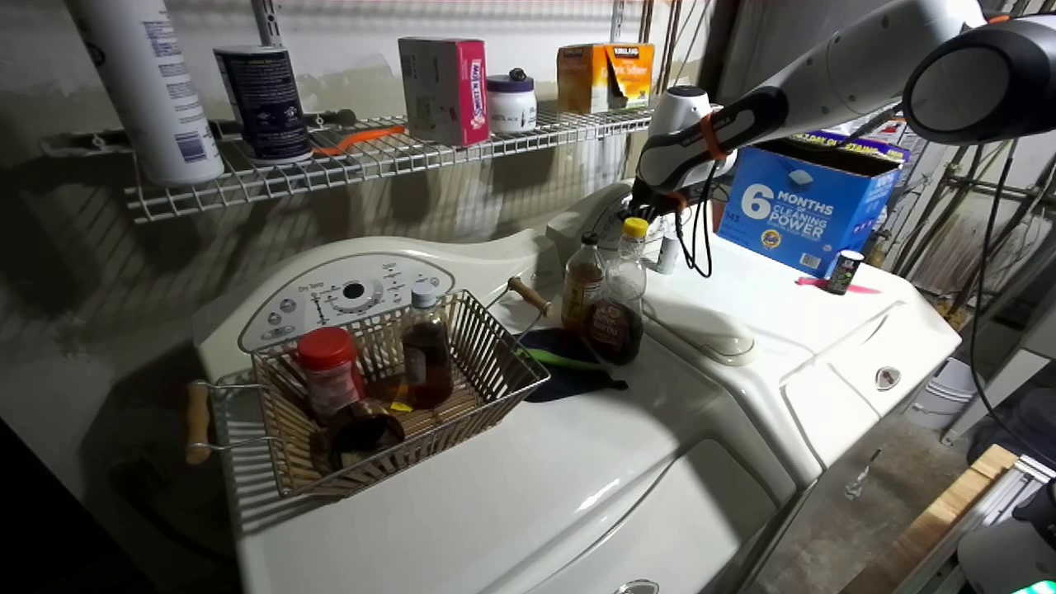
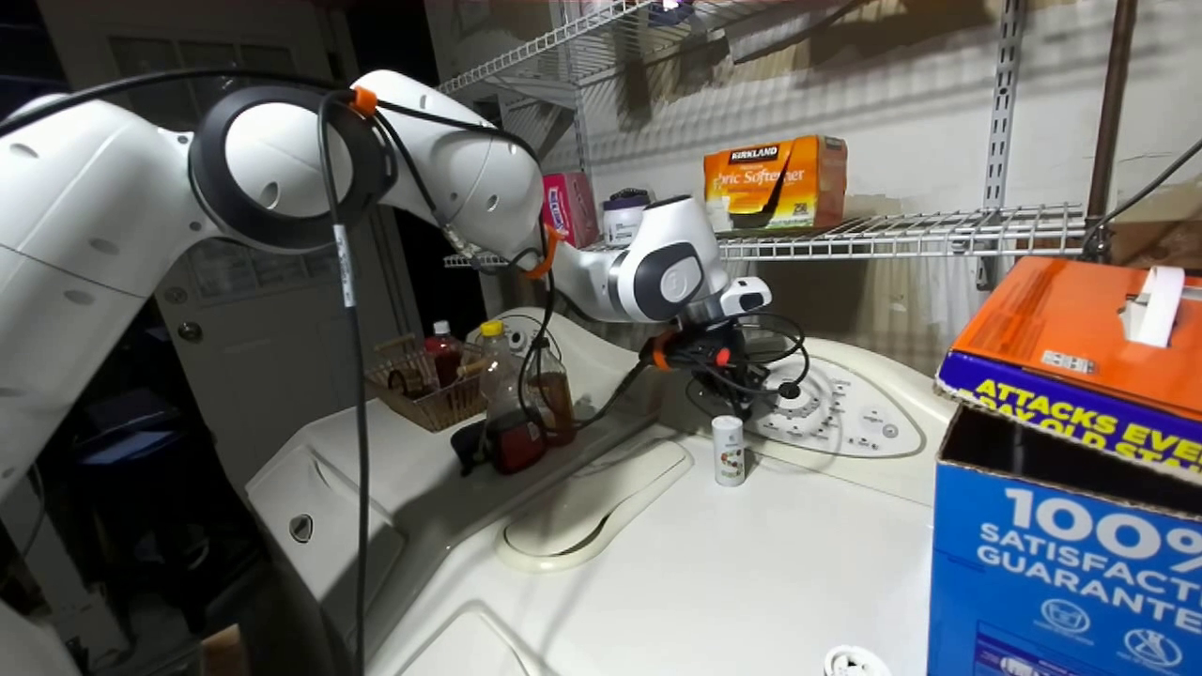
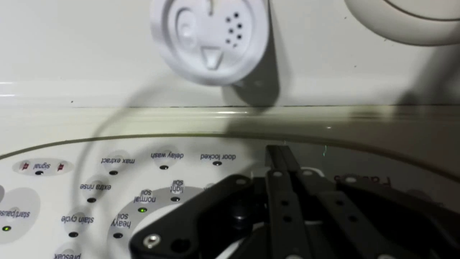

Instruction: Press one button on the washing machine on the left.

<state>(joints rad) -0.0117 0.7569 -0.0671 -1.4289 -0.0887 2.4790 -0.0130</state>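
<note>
The washing machine (image 1: 767, 305) stands next to the dryer (image 1: 495, 495), with its curved control panel (image 2: 845, 418) rising along the rear edge. At that panel is the pincer (image 3: 282, 156), its fingers pressed together; in the wrist view, where the lettering appears upside down, the tips lie just beside the words "door locked", and I cannot tell whether they touch the surface. Green lights (image 3: 142, 209) glow at "normal soil" and "start/pause". From the robot arm (image 2: 470, 178) a black cable (image 2: 346, 268) hangs down. Just in front of the panel, a white shaker canister (image 2: 729, 453) stands upright on the machine's worktop (image 2: 798, 563), which also bears a blue detergent box (image 1: 800, 206) printed "6 months of cleaning power" and, near it, a small dark canister (image 1: 845, 272). On the dryer, in front of its "Dry Temp" panel (image 1: 351, 301), sits a wire basket (image 1: 417, 441) with wooden handles (image 1: 198, 421), holding a red-lidded jar (image 1: 330, 367) and a white-capped bottle (image 1: 426, 355) of dark liquid. A yellow-capped bottle (image 1: 620, 305) and an amber bottle (image 1: 582, 285) stand close together beside the basket. Above, a wire shelf (image 2: 939, 246) carries an orange fabric softener box (image 2: 775, 183), a purple-lidded jar (image 1: 511, 106), a pink Sweet'N Low box (image 1: 445, 91), a dark blue canister (image 1: 266, 103) and a tall white can (image 1: 148, 91).
</note>
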